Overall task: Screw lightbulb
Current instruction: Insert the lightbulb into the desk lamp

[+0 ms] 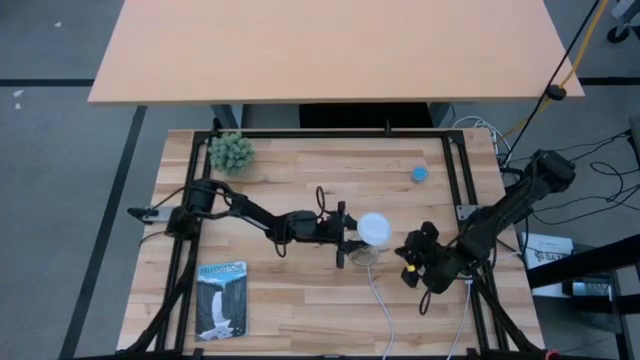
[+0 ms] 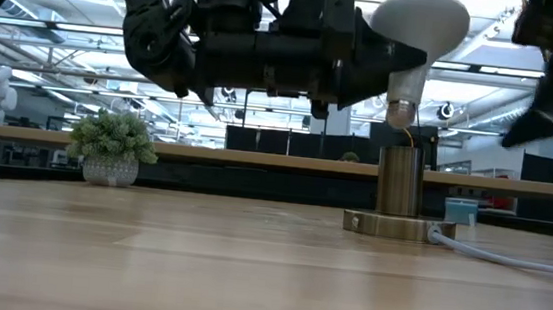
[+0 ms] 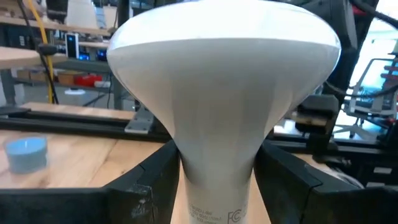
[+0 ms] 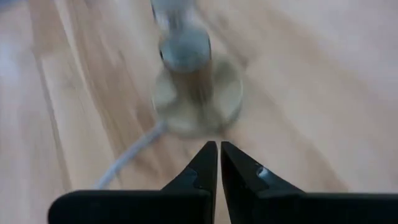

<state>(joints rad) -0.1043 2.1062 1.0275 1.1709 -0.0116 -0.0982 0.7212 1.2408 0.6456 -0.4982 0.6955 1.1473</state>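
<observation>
I have the left gripper [image 1: 352,243] out over the middle of the table [image 1: 300,310], its fingers [image 3: 149,180] pinching the neck of the bulb [image 3: 221,99], one on each side just under the white dome. From the low camera the bulb [image 2: 417,37] is held upright, dome up, with its grey screw base pointing down directly above the socket [image 2: 398,196]; the base sits just over the socket's mouth, and I cannot tell whether the two are touching or whether any thread has caught. From above, the dome [image 1: 374,228] covers most of the socket [image 1: 364,256], and the white cord [image 1: 385,305] runs off from it toward the near edge of the table. My right gripper [image 4: 219,163] hangs just beside the socket on the right, above the wood, with its fingers pressed together and nothing between them; its camera looks down on the socket [image 4: 196,87] and the cord. Farther back I can see a small plant [image 1: 231,152] at the left rear, a blue object [image 1: 419,174] at the right rear, and a booklet [image 1: 221,299] lying at the front left.
</observation>
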